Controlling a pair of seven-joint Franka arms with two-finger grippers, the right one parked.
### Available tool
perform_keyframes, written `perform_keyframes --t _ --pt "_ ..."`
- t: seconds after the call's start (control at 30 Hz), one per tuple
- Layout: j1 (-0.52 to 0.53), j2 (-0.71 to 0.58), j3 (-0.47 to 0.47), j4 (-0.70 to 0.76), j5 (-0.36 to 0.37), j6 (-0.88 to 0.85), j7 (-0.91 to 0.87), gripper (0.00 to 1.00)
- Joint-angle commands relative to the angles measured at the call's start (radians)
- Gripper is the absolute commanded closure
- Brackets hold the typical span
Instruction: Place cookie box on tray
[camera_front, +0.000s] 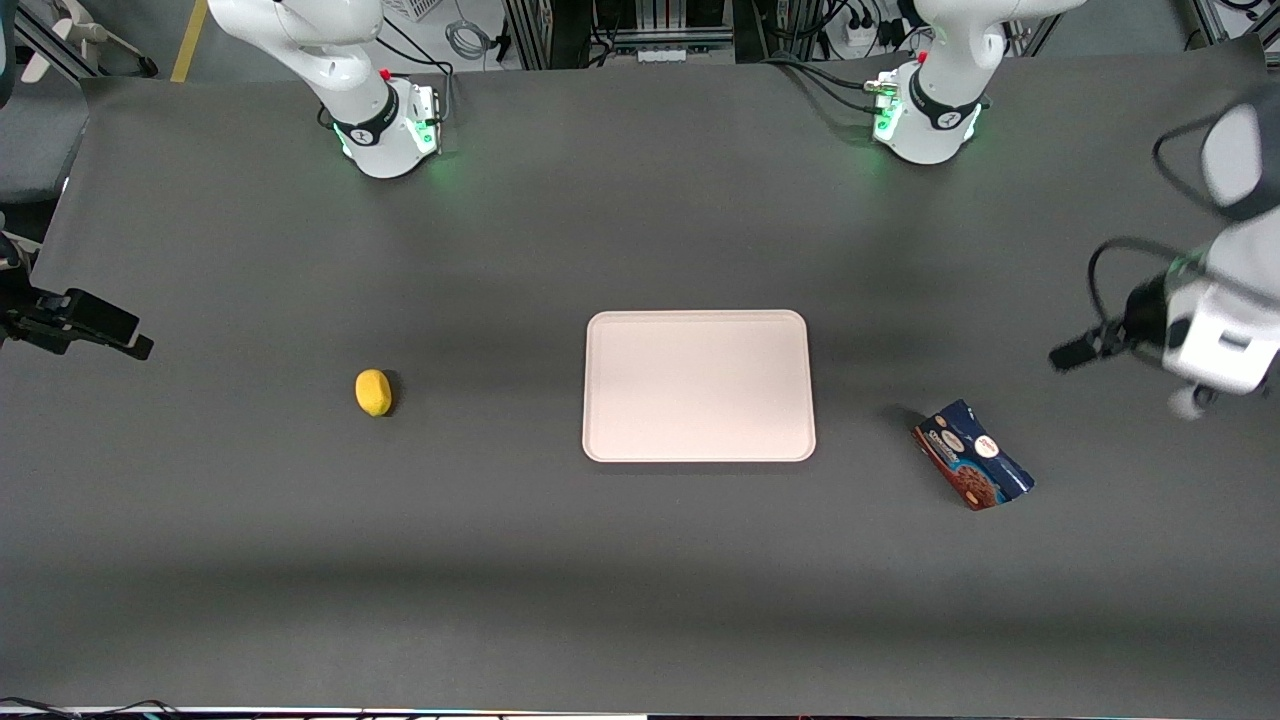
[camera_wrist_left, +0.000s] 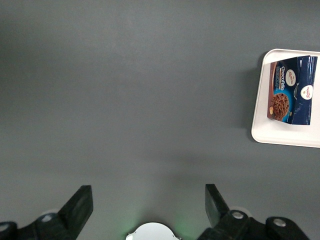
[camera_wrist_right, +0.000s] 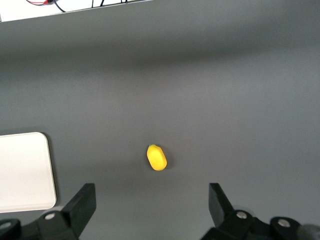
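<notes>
The cookie box (camera_front: 971, 455), a small dark-blue carton with cookie pictures, lies on the dark table mat in the front view. It sits apart from the pale-pink tray (camera_front: 698, 385), toward the working arm's end and slightly nearer the front camera. In the left wrist view the cookie box (camera_wrist_left: 293, 90) shows against the tray's (camera_wrist_left: 285, 137) pale surface. My gripper (camera_front: 1085, 350) hangs above the mat at the working arm's end, away from the box. In the wrist view the gripper (camera_wrist_left: 148, 200) is open, with only bare mat between its fingers (camera_wrist_left: 80, 205).
A small yellow lemon-like object (camera_front: 372, 391) rests on the mat toward the parked arm's end, about level with the tray. The two arm bases (camera_front: 925, 120) stand at the table's edge farthest from the front camera.
</notes>
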Motion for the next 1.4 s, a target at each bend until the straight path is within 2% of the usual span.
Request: perform_keyframes --t 0.0,0.43,0.73,0.87,0.9,0.93,1.0,1.03,1.1,1.17,1.37 --pt "-0.002 0.135 -0.003 0.046 -0.01 0.115 -0.045 0.0" --pt "-0.005 0.353 -0.017 0.035 -0.006 0.448 -0.142 0.0" --pt "-0.009 0.381 -0.02 -0.08 0.009 0.628 -0.162 0.0" --pt "-0.009 0.376 -0.021 -0.124 0.017 0.657 -0.162 0.02" --pt "-0.011 0.376 -0.021 -0.127 0.021 0.655 -0.162 0.12" --pt "-0.009 0.375 -0.021 -0.132 0.024 0.655 -0.162 0.26" --pt "-0.011 0.37 -0.021 -0.146 0.027 0.655 -0.162 0.61" --pt "-0.011 0.37 -0.021 -0.147 0.027 0.655 -0.162 0.72" --pt "-0.011 0.367 -0.021 -0.15 0.027 0.652 -0.162 0.89" --pt "-0.011 0.367 -0.021 -0.152 0.027 0.649 -0.163 0.96" --pt "-0.009 0.361 -0.023 -0.143 0.027 0.636 -0.162 0.97"
